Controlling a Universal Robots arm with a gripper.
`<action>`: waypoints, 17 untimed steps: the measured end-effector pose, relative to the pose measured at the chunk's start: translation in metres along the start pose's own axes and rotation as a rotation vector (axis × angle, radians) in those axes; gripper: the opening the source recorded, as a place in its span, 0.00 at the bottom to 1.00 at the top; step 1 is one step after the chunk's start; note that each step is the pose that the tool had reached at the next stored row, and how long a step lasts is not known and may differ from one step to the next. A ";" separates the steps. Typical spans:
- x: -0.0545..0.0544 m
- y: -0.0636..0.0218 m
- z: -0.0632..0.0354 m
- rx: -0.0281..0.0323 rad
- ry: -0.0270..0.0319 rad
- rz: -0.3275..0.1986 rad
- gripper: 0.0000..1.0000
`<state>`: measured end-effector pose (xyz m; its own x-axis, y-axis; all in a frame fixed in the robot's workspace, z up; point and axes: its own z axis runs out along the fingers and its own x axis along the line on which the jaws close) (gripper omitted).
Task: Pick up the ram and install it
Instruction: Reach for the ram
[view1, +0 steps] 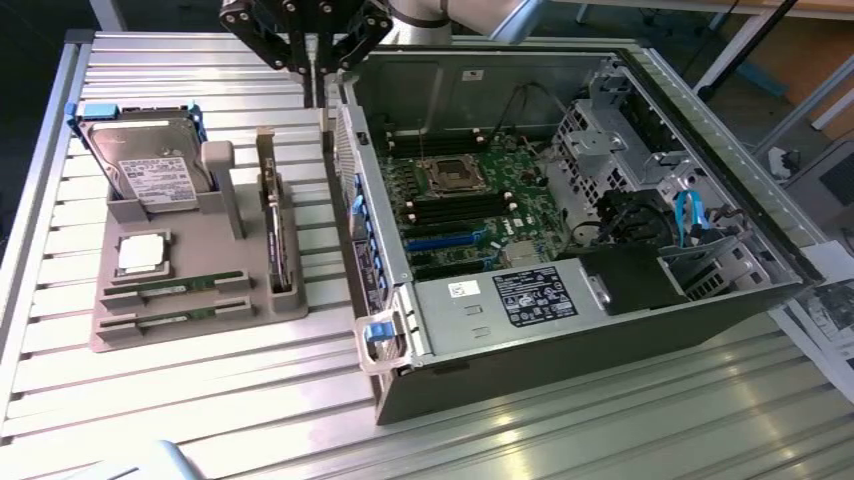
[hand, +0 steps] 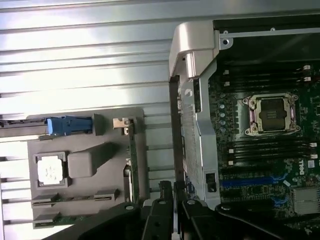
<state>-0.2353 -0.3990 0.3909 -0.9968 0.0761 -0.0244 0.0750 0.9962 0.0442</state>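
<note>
gripper (view1: 318, 98): between tray (view1: 200, 262) and case (view1: 574, 350)
jaws: slightly parted, empty
ram sticks (view1: 174, 287): 2, slotted in tray

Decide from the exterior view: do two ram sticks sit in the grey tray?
Yes, one ram stick and a second ram stick lie side by side in the grey tray.

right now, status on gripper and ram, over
Gripper over the table beside the case, jaws slightly apart, empty. Ram seated in tray slot, second stick beside it. Upright card stands between ram and case.
</note>
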 end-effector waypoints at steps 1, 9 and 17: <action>0.006 -0.0004 0.0000 -0.0001 -0.0001 0.000 0.16; 0.060 -0.0045 -0.0001 -0.0002 -0.0001 0.000 0.16; 0.103 -0.0078 0.0000 -0.0001 -0.0001 0.000 0.16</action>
<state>-0.3382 -0.3990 0.3881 -0.9968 0.0762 -0.0245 0.0751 0.9962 0.0443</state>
